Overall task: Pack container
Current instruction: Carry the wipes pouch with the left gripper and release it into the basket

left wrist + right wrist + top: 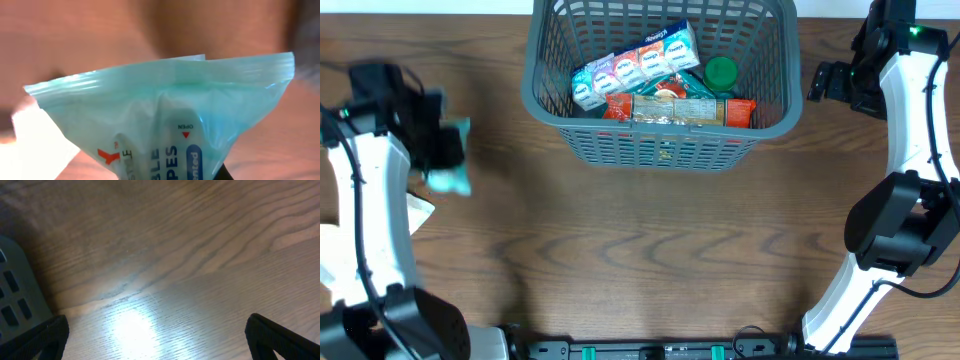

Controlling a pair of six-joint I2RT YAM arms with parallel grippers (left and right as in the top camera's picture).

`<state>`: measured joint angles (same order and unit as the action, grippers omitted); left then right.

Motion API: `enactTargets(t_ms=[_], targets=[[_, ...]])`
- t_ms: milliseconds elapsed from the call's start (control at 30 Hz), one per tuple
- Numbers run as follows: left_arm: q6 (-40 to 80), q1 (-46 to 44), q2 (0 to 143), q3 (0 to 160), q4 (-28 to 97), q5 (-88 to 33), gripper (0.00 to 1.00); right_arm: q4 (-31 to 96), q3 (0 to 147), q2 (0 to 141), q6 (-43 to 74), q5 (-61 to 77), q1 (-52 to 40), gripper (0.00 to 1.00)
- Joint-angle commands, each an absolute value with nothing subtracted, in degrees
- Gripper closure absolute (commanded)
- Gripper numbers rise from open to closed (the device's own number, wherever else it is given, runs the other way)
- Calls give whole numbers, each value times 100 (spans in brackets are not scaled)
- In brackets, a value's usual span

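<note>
Container [660,150] at the far middle of the desk [650,240], snack packets [640,65] inside, left gripper [440,150] clenched on a teal wipes pack [165,115] — well left of it, right gripper [159,340] spread wide — near its right wall

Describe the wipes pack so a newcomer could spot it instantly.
Start at the grey basket at the table's far middle, then look across to the left gripper. The pale teal soft pack it grips is the one, unlike the bright snack packets inside the basket.
</note>
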<state>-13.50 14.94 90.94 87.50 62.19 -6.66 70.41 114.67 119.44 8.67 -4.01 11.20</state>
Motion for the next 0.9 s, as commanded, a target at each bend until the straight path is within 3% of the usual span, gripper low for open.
enactTargets(t_ms=[0, 200, 433, 533, 867], targets=[[-891, 982, 8949, 9966, 6239, -845, 94, 7017, 11452, 11944, 803, -447, 1170, 1], [-1566, -75, 8962, 11271, 5546, -838, 94, 7002, 11452, 11944, 803, -447, 1170, 1], [-4779, -1538, 9229, 11386, 4626, -838, 94, 7004, 11452, 11944, 805, -445, 1170, 1], [-5612, -1820, 9546, 11386, 4521, -838, 94, 7019, 11452, 11944, 805, -445, 1170, 1], [-5846, -1894, 11605, 11386, 4104, -836, 94, 7074, 11452, 11944, 808, -443, 1170, 1]])
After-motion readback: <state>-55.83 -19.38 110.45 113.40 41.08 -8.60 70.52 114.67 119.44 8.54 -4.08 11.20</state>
